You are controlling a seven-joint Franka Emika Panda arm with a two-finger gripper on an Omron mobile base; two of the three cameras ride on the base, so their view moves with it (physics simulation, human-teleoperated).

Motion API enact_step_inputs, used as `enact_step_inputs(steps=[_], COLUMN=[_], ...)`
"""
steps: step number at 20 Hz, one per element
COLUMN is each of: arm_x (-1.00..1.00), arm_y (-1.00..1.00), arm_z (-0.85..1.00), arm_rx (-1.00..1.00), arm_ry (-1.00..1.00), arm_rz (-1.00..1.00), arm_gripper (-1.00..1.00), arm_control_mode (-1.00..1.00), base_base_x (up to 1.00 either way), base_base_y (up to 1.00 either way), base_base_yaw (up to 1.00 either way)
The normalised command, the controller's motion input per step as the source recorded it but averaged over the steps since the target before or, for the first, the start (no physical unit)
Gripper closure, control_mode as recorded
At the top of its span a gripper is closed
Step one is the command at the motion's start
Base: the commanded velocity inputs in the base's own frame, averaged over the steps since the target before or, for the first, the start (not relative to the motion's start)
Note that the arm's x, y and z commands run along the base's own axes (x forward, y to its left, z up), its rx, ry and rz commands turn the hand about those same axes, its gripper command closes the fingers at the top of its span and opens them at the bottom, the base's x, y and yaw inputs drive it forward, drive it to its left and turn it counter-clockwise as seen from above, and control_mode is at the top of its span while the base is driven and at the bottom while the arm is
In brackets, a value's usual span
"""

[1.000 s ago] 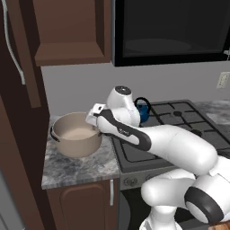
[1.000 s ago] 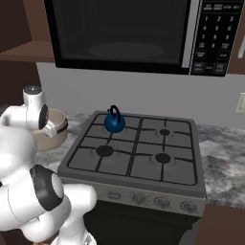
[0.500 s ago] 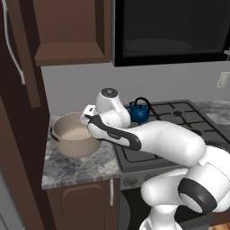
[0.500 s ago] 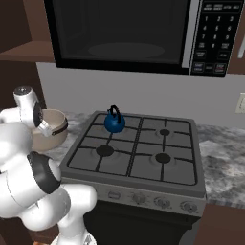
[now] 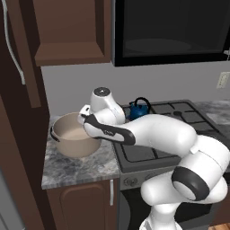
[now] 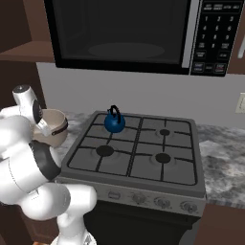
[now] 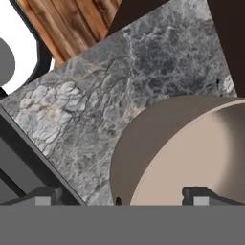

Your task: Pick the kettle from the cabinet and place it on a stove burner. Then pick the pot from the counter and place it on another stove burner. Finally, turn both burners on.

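Tool (image 7: 119, 198) gapes above pot (image 7: 191, 148); kettle (image 5: 139, 109) beyond.

The wide beige-tan cooking pot (image 5: 74, 139) has a paler cream inside and sits on the grey mottled stone counter (image 5: 76, 168), veined dark with whitish patches. The small round kettle (image 6: 115, 122) is glossy dark blue with a black handle, on the grey steel stove top (image 6: 139, 158) under black grates. Reddish-brown wooden wall cabinet (image 5: 72, 31) above.
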Motion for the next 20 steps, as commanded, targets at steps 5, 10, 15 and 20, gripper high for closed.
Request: enact_step_inputs(steps=[5, 10, 15, 20], arm_x=[0.15, 0.12, 0.11, 0.09], arm_y=[0.0, 0.0, 0.0, 0.0], arm_z=[-0.09, -0.14, -0.17, -0.16], arm_rx=[-0.02, 0.0, 0.0, 0.0], arm_ry=[0.05, 0.06, 0.07, 0.05], arm_rz=[-0.05, -0.04, -0.04, -0.04], arm_gripper=[-1.0, -1.0, -1.0, -1.0], arm_control_mode=[-1.0, -1.0, -1.0, -1.0], base_base_x=[0.0, 0.0, 0.0, 0.0], base_base_y=[0.0, 0.0, 0.0, 0.0], base_base_yaw=[0.0, 0.0, 0.0, 0.0])
